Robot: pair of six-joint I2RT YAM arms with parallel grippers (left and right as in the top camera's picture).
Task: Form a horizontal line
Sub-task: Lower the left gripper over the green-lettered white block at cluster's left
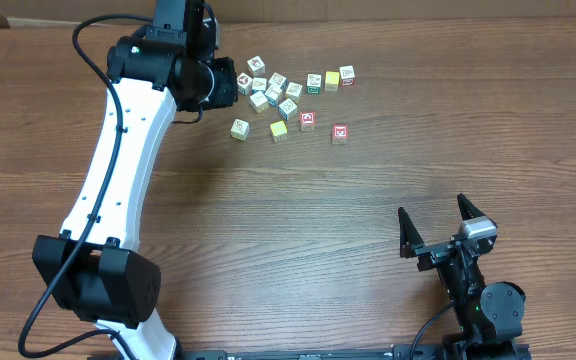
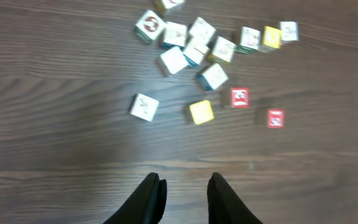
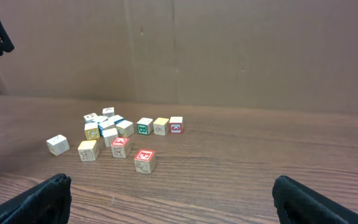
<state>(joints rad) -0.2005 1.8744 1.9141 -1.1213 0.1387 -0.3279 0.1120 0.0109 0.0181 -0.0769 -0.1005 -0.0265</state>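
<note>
**Checking the four-cube row on the surface**

Noting the horizontal line (image 1: pixel 279 130) lying just on the near side of the cluster (image 1: pixel 273 88), toward the far edge of the surface (image 1: pixel 268 250). Reading left to right: cream cube (image 1: pixel 240 128), yellow cube (image 1: pixel 279 130), red-faced cube (image 1: pixel 307 120), red-trimmed cube (image 1: pixel 340 133), not quite level. Seeing left claw (image 2: pixel 185 186) hanging over bare wood near the row, fingers slightly parted, gripping nothing. Seeing right claw (image 1: pixel 432 208) sitting well apart at near right, spread wide, empty.
</note>
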